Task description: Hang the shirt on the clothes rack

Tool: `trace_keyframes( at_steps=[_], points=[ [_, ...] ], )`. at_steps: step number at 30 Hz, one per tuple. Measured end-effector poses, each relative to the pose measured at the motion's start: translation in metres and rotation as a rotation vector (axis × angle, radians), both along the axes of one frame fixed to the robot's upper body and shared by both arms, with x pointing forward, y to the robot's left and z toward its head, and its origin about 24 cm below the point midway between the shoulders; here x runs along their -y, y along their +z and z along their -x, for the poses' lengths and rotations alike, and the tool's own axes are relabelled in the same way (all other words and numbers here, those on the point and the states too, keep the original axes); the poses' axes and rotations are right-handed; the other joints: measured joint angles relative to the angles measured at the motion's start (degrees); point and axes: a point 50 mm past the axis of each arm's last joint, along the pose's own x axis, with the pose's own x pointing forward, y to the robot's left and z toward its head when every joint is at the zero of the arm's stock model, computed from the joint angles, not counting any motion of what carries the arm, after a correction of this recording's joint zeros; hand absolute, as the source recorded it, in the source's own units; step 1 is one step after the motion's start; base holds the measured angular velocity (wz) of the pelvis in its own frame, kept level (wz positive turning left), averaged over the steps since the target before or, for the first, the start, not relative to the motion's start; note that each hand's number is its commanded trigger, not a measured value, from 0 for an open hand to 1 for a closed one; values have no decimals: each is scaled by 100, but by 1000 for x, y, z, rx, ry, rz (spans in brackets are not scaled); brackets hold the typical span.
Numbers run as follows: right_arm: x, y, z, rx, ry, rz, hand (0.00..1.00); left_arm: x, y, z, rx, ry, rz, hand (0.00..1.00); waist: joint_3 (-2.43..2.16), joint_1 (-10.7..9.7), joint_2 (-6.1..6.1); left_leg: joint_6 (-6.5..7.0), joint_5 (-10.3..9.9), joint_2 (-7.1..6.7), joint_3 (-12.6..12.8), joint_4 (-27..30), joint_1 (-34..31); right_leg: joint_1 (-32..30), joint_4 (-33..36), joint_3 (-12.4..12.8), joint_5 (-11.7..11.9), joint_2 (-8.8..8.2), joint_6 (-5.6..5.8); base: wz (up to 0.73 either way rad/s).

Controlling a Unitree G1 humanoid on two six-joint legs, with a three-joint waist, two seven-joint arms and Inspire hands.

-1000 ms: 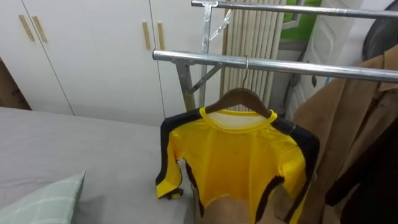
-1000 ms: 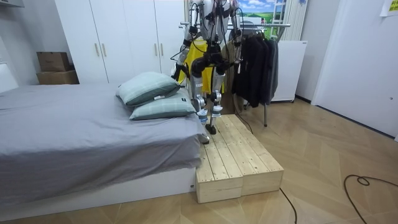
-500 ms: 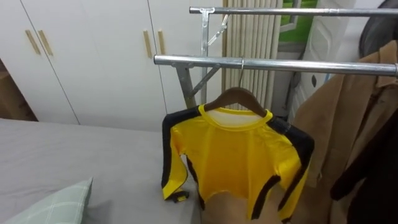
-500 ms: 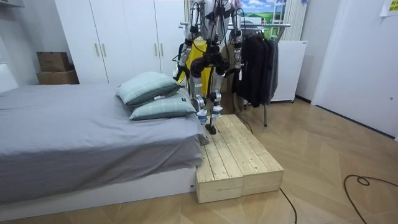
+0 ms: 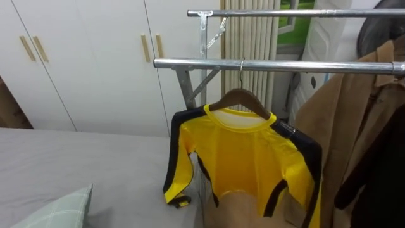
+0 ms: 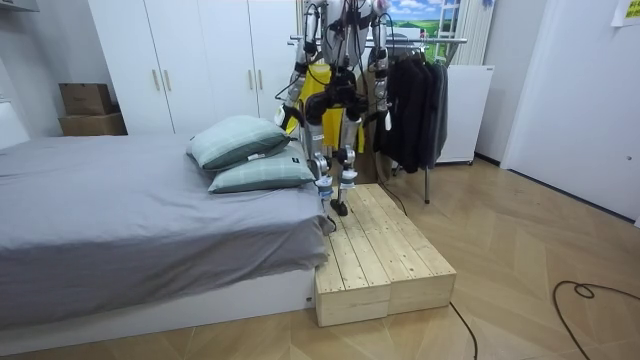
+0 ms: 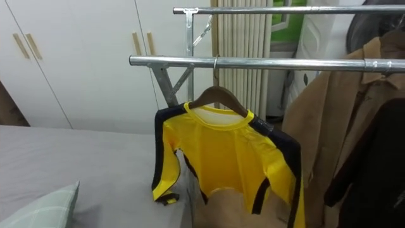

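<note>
A yellow long-sleeved shirt (image 5: 247, 158) with black shoulders and sleeve stripes hangs on a wooden hanger (image 5: 239, 98). The hanger's hook sits over the near steel rail (image 5: 285, 64) of a clothes rack, close to its left end. The shirt hangs straight, its left sleeve drooping beside the bed. In the room view I stand on a wooden platform (image 6: 385, 260) facing the rack, with the shirt (image 6: 318, 82) in front of my chest. My left hand (image 6: 289, 112) and right hand (image 6: 383, 117) hang low at my sides, away from the shirt.
A tan coat (image 5: 342, 126) and dark garments (image 5: 380, 171) fill the rail to the right of the shirt. A second, higher rail (image 5: 285, 12) runs behind. The grey bed (image 5: 76, 158) with a green checked pillow (image 5: 50, 212) lies to my left, white wardrobe doors (image 5: 82, 57) behind it.
The eye view has shifted a little as my head moved. The shirt stays hanging on the rail in the same place.
</note>
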Motion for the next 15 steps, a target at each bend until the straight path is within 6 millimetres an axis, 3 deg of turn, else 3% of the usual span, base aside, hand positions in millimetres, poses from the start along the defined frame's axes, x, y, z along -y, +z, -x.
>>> trace_keyframes(
  at_steps=[8, 13, 15],
  points=[
    [-1, 0, 6, -82, -23, 14, 0, -2, -1, 14, -38, 87, 29, 0, -5, -7, -113, 186, -37, -87, -135, 30, 115, 169, 106, -28, -87, -145, 245, 12],
    [-1, -1, -3, -80, -18, 27, 0, -7, 0, 14, -37, 103, 20, 0, 20, 23, -244, 217, 5, -120, -145, -94, 248, 263, 56, -19, -80, -160, 263, 1],
    [-1, 0, -9, -72, 5, 37, 0, -8, 0, 14, -40, 103, 20, 0, 22, 123, -273, 216, 5, -113, -64, -157, 289, 260, 24, 49, -81, -129, 264, -17]
  ],
)
